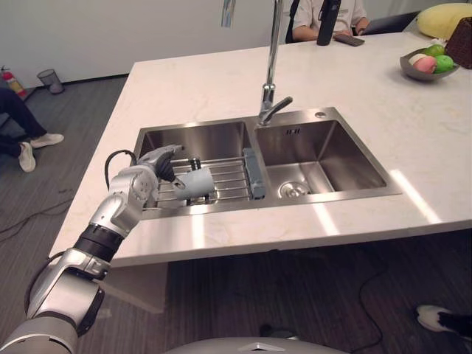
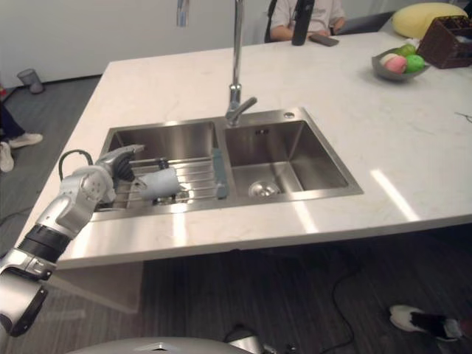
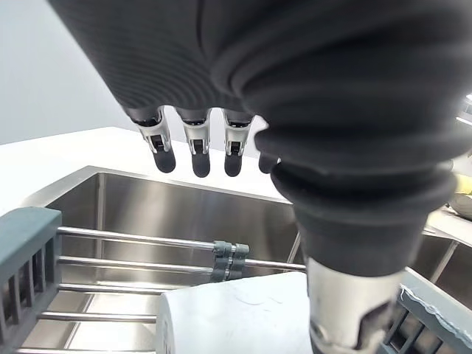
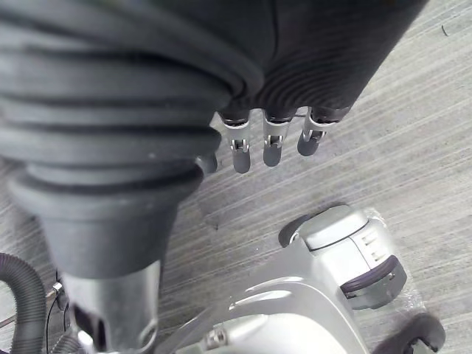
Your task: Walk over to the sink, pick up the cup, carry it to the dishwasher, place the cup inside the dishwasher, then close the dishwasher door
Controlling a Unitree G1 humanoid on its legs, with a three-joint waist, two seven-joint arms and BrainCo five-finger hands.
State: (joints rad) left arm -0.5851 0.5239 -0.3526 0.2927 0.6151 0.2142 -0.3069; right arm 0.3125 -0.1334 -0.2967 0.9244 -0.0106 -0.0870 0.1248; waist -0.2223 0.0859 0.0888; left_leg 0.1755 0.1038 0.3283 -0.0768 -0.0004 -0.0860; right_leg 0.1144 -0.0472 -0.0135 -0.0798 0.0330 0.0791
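A pale grey cup (image 1: 196, 183) lies on its side on the wire rack (image 1: 230, 175) across the left basin of the steel sink (image 1: 198, 138). My left hand (image 1: 153, 167) reaches in from the left, just above and beside the cup. In the left wrist view its fingers (image 3: 195, 151) hang straight over the cup (image 3: 236, 317), with a gap between them. The thumb runs down close beside the cup, and the hand is open. My right hand (image 4: 271, 145) hangs over the grey floor with relaxed fingers, holding nothing.
A tall faucet (image 1: 271, 74) rises behind the divider between the two basins. The rack's grey end piece (image 1: 253, 173) sits on that divider. A fruit bowl (image 1: 428, 63) stands at the counter's far right. A person (image 1: 326, 15) sits at the far end, and a person's legs (image 1: 22, 129) show at the left.
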